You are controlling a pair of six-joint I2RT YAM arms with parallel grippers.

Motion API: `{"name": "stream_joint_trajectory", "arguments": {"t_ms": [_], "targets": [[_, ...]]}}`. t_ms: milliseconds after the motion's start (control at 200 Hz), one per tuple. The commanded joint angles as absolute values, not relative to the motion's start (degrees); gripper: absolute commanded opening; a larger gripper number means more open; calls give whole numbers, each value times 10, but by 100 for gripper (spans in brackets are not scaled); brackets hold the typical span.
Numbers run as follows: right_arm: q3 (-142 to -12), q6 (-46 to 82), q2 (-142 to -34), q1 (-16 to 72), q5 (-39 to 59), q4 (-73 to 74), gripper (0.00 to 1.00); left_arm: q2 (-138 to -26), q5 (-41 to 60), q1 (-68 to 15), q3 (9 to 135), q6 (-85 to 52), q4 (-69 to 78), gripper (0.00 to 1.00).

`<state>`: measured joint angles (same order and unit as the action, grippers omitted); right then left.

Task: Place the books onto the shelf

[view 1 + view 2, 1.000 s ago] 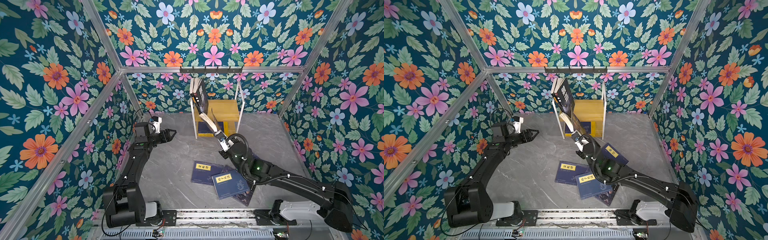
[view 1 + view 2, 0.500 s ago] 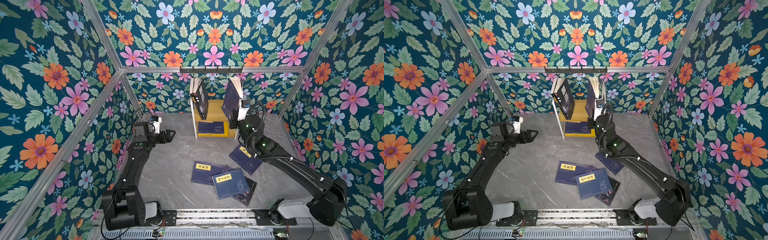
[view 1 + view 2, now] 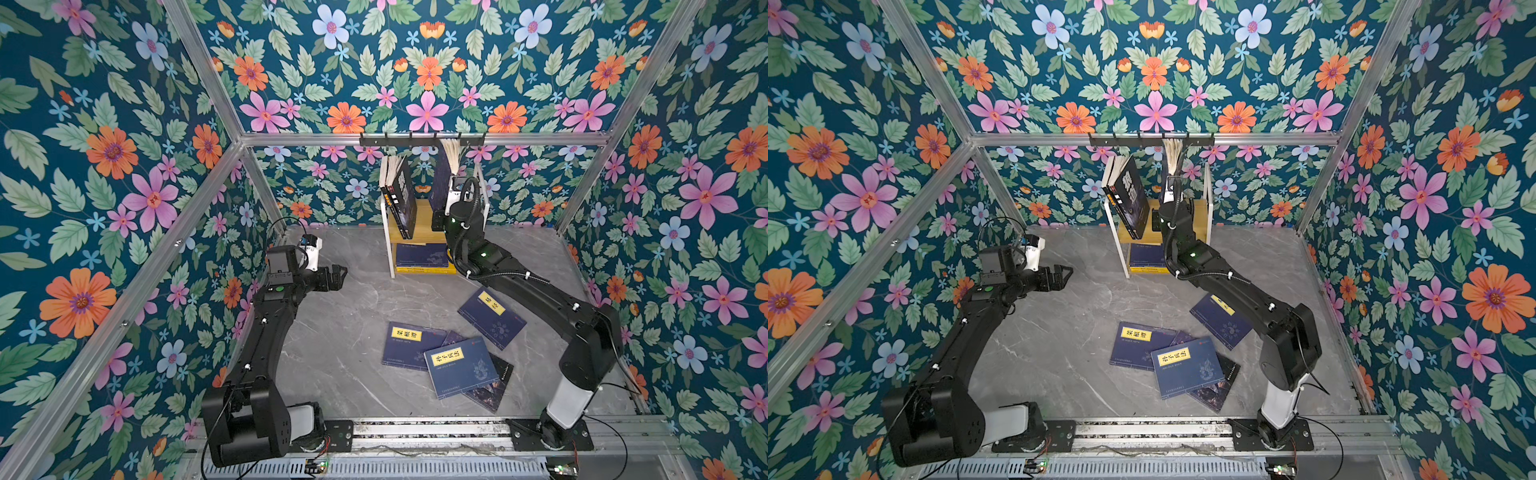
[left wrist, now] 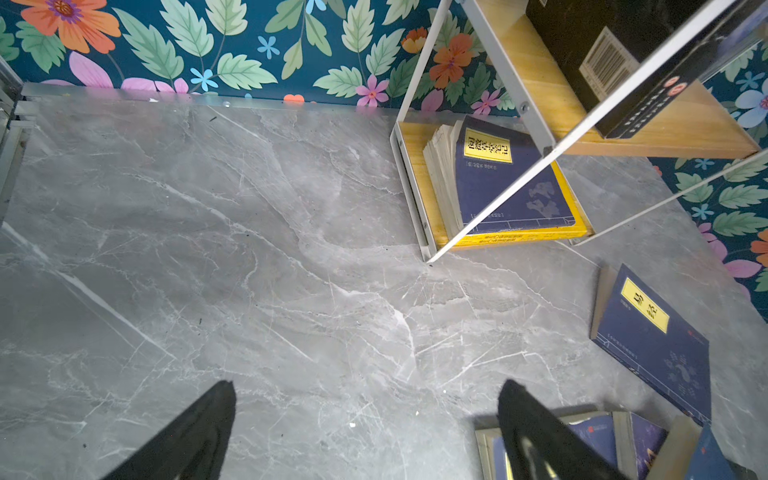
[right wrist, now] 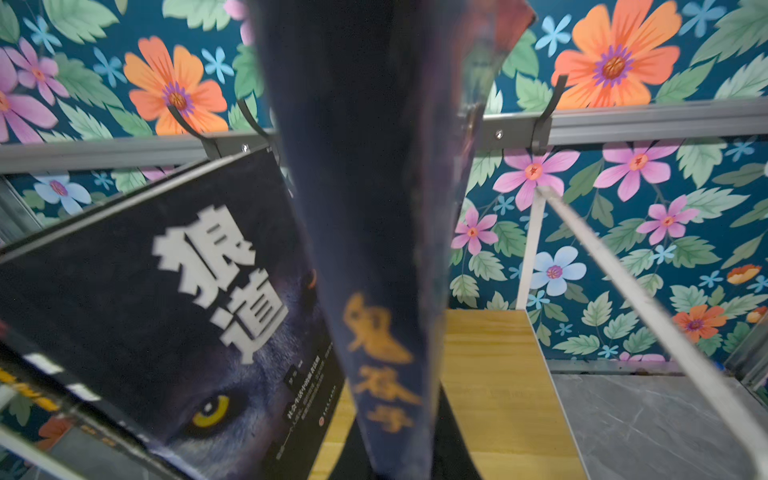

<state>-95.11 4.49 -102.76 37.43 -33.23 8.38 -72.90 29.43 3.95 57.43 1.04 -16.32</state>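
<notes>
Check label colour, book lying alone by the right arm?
Yellow, on the navy book; clearest in left wrist view.

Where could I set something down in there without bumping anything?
Widest bare patch: the table between the left gripper, the shelf and the pile. A smaller strip of upper board lies between the navy book and the white rail. Crowded: the lower tier's stack, and around the pile and the lone book.

Held book (image 5: 374, 249) blurred, hiding right jaws.
</notes>
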Motion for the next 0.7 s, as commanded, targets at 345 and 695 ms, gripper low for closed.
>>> {"name": "stream_joint_trajectory", "arguments": {"t_ms": [345,695], "targets": [[-974,79,-1094,375,-286,83,0,-727,289,37,580,13,-162,100],[-997,97,-1126,378,-244,118,0,-726,284,35,570,10,-152,100]]}}
